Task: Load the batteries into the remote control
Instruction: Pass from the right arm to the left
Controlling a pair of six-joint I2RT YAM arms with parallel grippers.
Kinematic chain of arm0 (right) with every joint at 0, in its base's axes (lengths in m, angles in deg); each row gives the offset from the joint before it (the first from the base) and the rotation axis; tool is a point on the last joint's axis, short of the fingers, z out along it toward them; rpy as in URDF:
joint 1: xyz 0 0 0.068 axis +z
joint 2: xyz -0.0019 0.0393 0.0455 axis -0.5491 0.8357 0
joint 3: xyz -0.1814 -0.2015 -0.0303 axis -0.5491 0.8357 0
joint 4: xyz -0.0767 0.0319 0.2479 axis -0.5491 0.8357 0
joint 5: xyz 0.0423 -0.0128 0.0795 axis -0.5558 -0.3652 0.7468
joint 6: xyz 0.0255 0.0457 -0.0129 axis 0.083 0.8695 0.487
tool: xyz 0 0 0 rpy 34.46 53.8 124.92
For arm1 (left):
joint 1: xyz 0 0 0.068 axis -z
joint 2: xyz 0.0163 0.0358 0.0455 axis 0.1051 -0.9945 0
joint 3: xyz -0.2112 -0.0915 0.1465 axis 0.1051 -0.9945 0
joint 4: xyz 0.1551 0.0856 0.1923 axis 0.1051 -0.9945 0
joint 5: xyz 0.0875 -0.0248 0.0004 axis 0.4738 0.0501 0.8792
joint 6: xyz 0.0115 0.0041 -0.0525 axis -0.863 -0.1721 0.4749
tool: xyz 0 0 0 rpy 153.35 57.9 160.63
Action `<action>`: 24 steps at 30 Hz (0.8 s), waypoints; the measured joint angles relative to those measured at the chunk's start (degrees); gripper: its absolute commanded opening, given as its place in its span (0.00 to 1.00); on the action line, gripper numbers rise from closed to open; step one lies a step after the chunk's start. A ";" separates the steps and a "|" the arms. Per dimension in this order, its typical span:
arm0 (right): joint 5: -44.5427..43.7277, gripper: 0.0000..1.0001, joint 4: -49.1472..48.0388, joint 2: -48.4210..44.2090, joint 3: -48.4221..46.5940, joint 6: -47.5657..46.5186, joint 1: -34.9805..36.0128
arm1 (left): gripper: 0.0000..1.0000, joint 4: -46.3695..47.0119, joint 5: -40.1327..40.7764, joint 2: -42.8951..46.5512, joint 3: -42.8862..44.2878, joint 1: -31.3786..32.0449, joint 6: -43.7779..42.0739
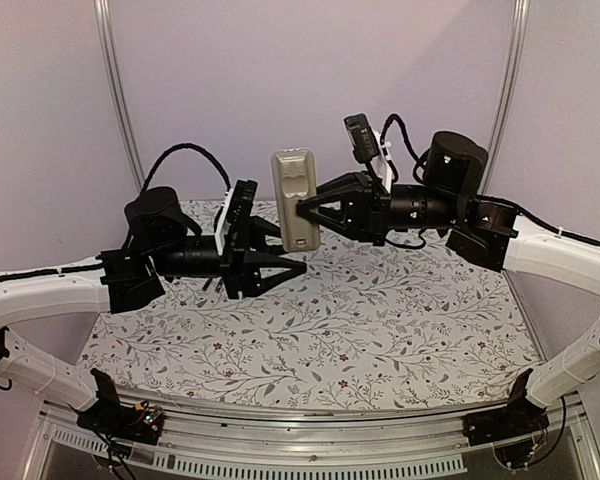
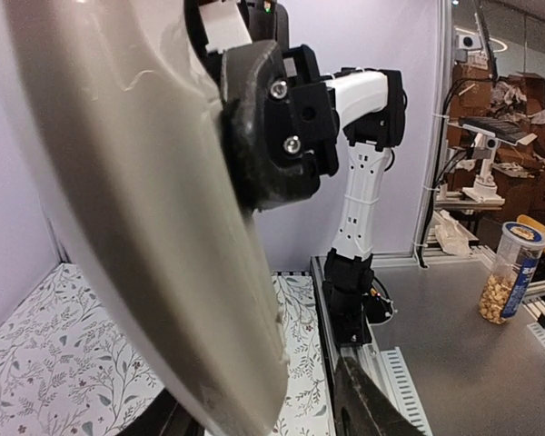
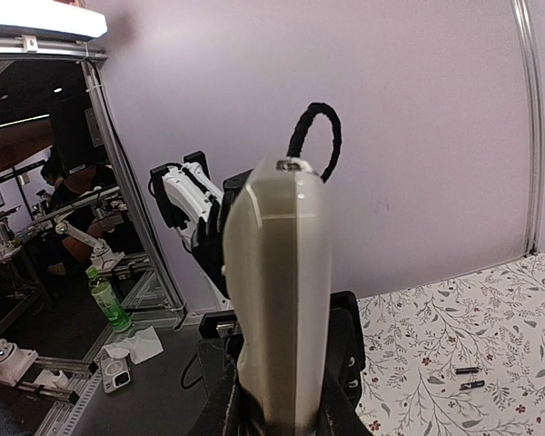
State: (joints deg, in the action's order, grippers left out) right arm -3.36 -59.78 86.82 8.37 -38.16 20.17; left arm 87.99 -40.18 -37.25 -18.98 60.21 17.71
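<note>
The remote (image 1: 294, 175) is up in the air above the bench (image 1: 380, 320), standing on end. Its tan-grey back, with the battery recess, faces the overhead camera. The right claw (image 1: 305, 212) comes in from the right and pinches the remote across its lower half, one finger on each side. In the right wrist view the remote rises straight up from between those fingers.

The left claw (image 1: 298, 268) points right and sits just under the remote's bottom end in the overhead view. In the left wrist view the remote fills about a third of the picture. Its lower end comes down between the two dark fingers (image 2: 368, 404), which stand on either side of it. They stand just clear of it.

The batteries (image 3: 466, 371) lie on the flowered bench cover, well apart from the remote. They are side by side, close together and roughly parallel, and neither claw touches them. They show in the overhead view and in the right wrist view, small and low on the right.
</note>
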 measured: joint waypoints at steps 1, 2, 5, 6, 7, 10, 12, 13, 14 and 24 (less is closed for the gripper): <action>0.00 0.00 -0.02 0.20 0.00 0.00 0.00 | 0.44 0.11 0.07 0.02 0.00 0.00 0.04; 0.00 0.00 0.00 0.35 0.00 0.02 0.02 | 0.43 0.15 0.20 0.02 0.00 0.02 0.07; 0.00 0.00 0.02 0.57 0.02 0.04 0.04 | 0.58 0.24 0.31 0.07 0.00 0.07 0.15; 0.00 0.00 0.00 0.57 0.04 0.04 0.04 | 0.67 0.31 0.26 0.11 0.00 0.09 0.02; 0.02 0.00 -0.02 0.57 0.04 0.04 0.04 | 0.74 0.33 0.26 0.17 0.00 0.13 -0.07; 0.26 0.00 0.17 0.57 0.11 -0.15 0.04 | 0.89 -0.35 0.55 0.98 -0.02 0.26 -1.29; 0.74 0.00 1.27 0.55 0.11 -1.09 0.04 | 0.94 -1.05 2.23 2.58 -0.20 0.33 -3.17; 1.05 0.00 2.08 0.55 0.11 -1.70 0.04 | 0.95 -1.31 3.45 3.98 -0.48 0.31 -4.26; 1.25 0.00 3.32 0.52 0.11 -2.58 0.04 | 0.96 -1.57 4.68 5.22 -0.74 0.31 -5.46; 1.14 0.00 20.20 0.83 -0.98 -14.21 0.15 | 0.83 -4.31 11.41 9.42 2.93 -0.15 -7.21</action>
State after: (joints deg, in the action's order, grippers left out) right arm -2.22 -39.59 87.65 7.39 -52.37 20.32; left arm 83.68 -28.77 -27.83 -16.05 60.06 10.50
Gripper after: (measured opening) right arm 0.199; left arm 0.873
